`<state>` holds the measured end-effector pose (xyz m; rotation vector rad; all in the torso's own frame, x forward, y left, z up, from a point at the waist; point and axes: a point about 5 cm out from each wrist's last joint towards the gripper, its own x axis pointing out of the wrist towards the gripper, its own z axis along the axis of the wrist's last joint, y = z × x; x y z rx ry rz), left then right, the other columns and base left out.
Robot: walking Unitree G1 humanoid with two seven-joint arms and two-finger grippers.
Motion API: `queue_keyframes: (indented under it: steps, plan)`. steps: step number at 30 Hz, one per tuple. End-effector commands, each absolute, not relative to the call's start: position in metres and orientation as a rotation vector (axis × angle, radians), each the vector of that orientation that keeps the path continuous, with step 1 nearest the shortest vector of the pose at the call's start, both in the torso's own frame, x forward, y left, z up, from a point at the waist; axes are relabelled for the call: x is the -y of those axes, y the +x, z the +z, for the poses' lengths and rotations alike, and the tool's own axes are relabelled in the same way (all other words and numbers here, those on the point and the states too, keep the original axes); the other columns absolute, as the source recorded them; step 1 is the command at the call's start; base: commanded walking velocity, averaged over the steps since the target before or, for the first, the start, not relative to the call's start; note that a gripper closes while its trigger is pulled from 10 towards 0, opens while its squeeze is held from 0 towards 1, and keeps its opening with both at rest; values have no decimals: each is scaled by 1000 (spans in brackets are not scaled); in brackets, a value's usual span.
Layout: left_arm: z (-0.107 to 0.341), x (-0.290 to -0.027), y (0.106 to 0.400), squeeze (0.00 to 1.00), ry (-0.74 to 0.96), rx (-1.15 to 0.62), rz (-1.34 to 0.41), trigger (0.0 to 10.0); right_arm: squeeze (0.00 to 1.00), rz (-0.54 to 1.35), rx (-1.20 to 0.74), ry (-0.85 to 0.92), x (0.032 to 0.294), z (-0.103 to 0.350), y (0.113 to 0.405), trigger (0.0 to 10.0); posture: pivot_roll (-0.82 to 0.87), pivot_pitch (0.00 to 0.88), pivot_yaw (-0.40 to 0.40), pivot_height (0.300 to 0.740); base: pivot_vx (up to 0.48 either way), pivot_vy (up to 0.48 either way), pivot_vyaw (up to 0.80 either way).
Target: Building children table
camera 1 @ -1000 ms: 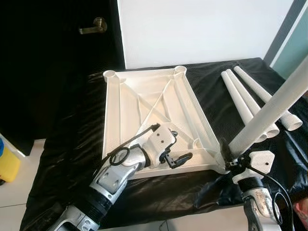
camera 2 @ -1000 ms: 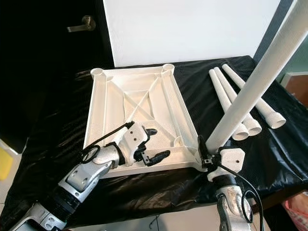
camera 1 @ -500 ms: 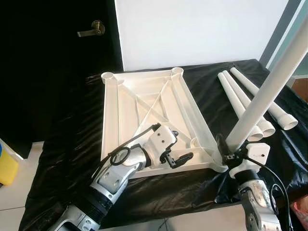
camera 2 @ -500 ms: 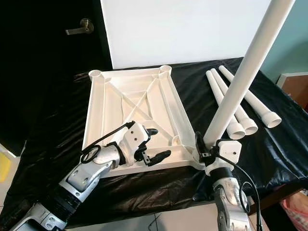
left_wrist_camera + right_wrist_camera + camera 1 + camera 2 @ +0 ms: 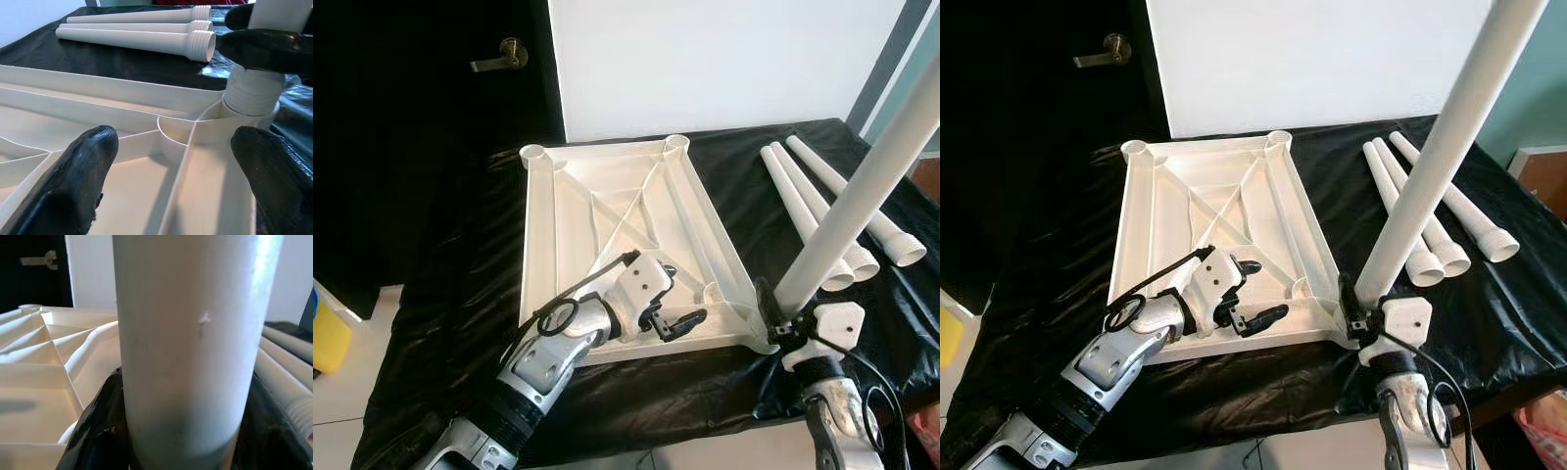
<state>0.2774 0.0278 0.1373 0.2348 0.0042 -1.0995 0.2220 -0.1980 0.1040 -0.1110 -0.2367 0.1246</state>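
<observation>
Fingers of my right gripper [image 5: 1359, 311] clamp the first table leg [image 5: 1440, 162] at the near-right corner socket of the upturned tabletop [image 5: 607, 201]; left gripper [image 5: 677, 321] open, hovering above it. Three legs [image 5: 822, 201] left on the table [image 5: 450, 323].

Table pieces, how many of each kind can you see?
Table tops: 1, the upside-down white tabletop.
Loose legs lying on the black cover: 3.
Legs held in the right gripper at the corner socket: 1.
Total: 5 pieces.
</observation>
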Motion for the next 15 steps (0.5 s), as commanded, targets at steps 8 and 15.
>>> queue_keyframes:
  steps: [8, 15]
  plan:
    - [141, -28, 278, 0, 250, -12, -1171, 10000, 0, 138, 107, -97, 197, 74, 213, 10000, -32, 25, 26, 740, 0, 0, 0]
    - [141, -28, 278, 0, 253, -10, -1172, 10000, 0, 105, 63, -11, 198, 70, 217, 10000, -31, 25, 26, 740, 0, 0, 0]
